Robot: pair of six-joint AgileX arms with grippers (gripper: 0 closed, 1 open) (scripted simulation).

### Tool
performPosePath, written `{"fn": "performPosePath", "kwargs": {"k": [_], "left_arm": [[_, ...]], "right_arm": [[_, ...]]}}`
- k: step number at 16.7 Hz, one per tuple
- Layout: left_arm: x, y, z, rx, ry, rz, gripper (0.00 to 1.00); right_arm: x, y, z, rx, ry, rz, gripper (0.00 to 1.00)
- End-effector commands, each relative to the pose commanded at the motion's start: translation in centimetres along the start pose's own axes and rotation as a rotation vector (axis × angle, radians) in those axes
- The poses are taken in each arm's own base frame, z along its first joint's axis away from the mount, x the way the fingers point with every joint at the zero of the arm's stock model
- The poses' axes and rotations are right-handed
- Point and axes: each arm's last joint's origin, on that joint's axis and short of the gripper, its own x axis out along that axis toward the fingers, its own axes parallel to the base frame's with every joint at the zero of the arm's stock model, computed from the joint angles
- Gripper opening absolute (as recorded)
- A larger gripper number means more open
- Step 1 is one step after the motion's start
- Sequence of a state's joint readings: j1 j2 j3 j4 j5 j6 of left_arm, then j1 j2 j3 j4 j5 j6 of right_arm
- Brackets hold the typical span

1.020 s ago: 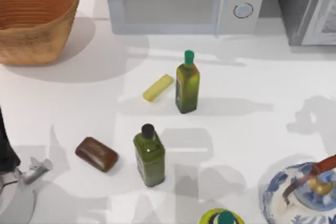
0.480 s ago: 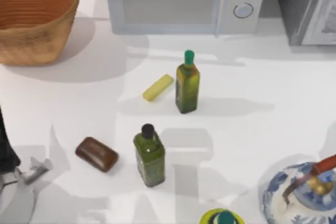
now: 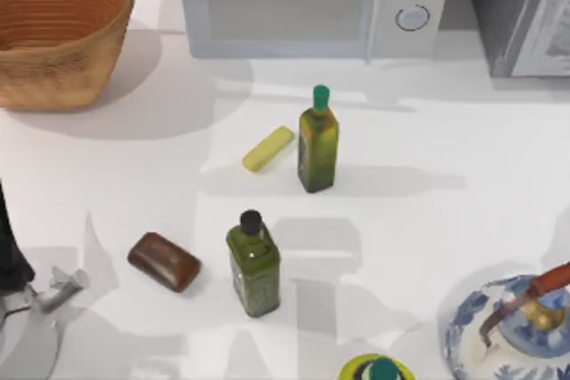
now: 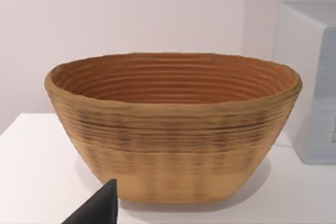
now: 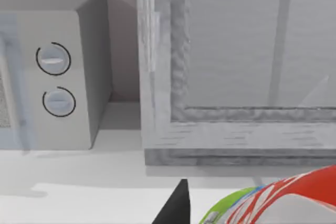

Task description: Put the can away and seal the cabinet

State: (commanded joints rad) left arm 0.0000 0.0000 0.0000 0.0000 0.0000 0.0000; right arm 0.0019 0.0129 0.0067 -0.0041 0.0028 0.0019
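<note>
The red can (image 5: 294, 195), with white lettering and a yellow-green band, hangs tilted close before the right wrist camera. My right gripper (image 5: 252, 216) is shut on it, with one dark fingertip (image 5: 178, 203) showing beside it. Just ahead of the can stands the grey cabinet (image 5: 236, 51), its front frame and recessed grey inside facing me. The cabinet (image 3: 525, 6) stands at the table's far right corner in the top view. My left arm (image 3: 7, 255) stays parked at the near left edge.
A woven basket (image 3: 53, 24) stands at the far left and a white microwave (image 3: 312, 2) at the back. Two olive-green bottles (image 3: 318, 140) (image 3: 253, 262), a yellow bar (image 3: 268, 149) and a brown block (image 3: 164, 261) occupy the middle. A blue-white teapot (image 3: 508, 327) sits near right.
The arm shadow at the table's right edge has slid off to the right. The bottles, bars and left arm have not moved.
</note>
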Motion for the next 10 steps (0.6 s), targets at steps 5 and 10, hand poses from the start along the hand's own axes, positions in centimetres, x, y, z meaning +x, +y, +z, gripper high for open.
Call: {"fn": "performPosePath", "kwargs": {"k": [5, 10], "left_arm": [[0.0, 0.0, 0.0, 0.000, 0.000, 0.000, 1.00], [0.0, 0.0, 0.0, 0.000, 0.000, 0.000, 1.00]], "right_arm": [[0.4, 0.0, 2.9, -0.017, 0.063, -0.033, 0.00], [2.1, 0.5, 10.9, -0.037, 0.090, -0.050, 0.00]]}}
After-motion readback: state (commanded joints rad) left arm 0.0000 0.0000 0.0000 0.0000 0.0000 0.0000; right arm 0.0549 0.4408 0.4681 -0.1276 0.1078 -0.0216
